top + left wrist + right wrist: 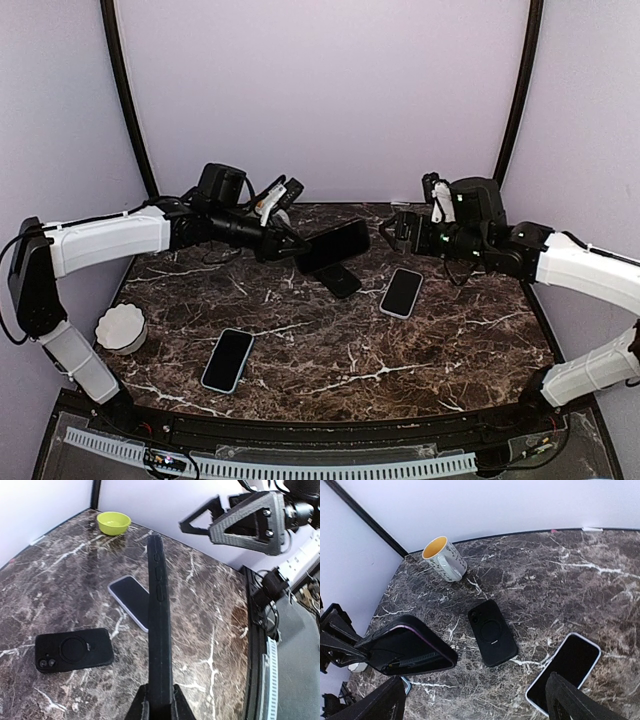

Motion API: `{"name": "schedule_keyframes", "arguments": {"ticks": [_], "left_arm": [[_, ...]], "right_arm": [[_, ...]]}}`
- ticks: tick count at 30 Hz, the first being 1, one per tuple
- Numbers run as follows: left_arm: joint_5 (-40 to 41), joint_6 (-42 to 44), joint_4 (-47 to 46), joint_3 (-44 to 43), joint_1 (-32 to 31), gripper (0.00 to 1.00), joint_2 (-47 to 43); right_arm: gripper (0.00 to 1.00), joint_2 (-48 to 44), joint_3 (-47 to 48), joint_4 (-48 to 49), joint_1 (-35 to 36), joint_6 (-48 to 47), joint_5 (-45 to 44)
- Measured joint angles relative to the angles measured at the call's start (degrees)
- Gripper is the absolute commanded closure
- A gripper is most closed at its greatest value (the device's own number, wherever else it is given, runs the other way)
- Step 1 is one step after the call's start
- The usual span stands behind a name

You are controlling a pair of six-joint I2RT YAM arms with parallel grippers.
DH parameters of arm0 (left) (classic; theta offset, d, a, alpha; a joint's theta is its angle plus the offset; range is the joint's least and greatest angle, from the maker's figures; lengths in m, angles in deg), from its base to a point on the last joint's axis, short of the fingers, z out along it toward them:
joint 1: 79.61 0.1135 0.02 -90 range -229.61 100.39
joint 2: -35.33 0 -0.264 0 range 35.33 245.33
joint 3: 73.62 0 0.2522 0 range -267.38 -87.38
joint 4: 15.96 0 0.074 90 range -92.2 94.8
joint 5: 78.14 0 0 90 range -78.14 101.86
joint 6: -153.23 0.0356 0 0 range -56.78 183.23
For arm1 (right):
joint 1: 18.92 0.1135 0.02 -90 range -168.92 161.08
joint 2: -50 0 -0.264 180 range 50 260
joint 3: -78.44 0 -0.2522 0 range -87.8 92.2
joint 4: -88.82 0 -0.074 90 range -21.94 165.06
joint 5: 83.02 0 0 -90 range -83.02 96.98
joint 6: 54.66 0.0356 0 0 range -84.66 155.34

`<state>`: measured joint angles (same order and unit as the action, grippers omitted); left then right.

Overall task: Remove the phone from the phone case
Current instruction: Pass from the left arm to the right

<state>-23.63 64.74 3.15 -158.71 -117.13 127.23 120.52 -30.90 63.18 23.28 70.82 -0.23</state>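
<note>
The phone in its black phone case (pixel 335 246) hangs in the air over the back middle of the table, with my left gripper (pixel 290 245) shut on one end. In the left wrist view the cased phone (pixel 159 625) stands edge-on, clamped between the two fingers of the left gripper (pixel 160 706). From the right wrist the phone case (pixel 405 647) shows a purple rim inside its black edge. My right gripper (pixel 397 232) stands open just right of the phone, not touching it; nothing lies between the fingers of the right gripper (pixel 480 705).
A second black case (pixel 340 281) lies back-up under the held phone. A white-rimmed phone (pixel 402 292) lies right of it, a blue-rimmed phone (pixel 228 360) near the front. A mug (pixel 445 559) stands at the back, a green bowl (pixel 114 522) by the wall, a white dish (pixel 122 328) at the left edge.
</note>
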Motion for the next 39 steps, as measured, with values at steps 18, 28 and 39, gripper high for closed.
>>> {"name": "schedule_keyframes", "arguments": {"ticks": [18, 28, 39], "left_arm": [[-8.66, 14.43, 7.96, 6.80, 0.61, 1.00, -11.74], [-11.74, 18.36, 7.65, 9.77, 0.63, 1.00, -12.22], [-13.29, 20.46, 8.28, 9.84, -1.20, 1.00, -12.20]], "right_arm": [[0.02, -8.35, -16.65, 17.51, 0.28, -26.49, 33.42], [0.07, -7.65, -18.99, 25.55, 3.15, -35.60, 36.20], [0.37, -1.20, -13.55, 22.93, 4.28, -43.50, 37.79]]}}
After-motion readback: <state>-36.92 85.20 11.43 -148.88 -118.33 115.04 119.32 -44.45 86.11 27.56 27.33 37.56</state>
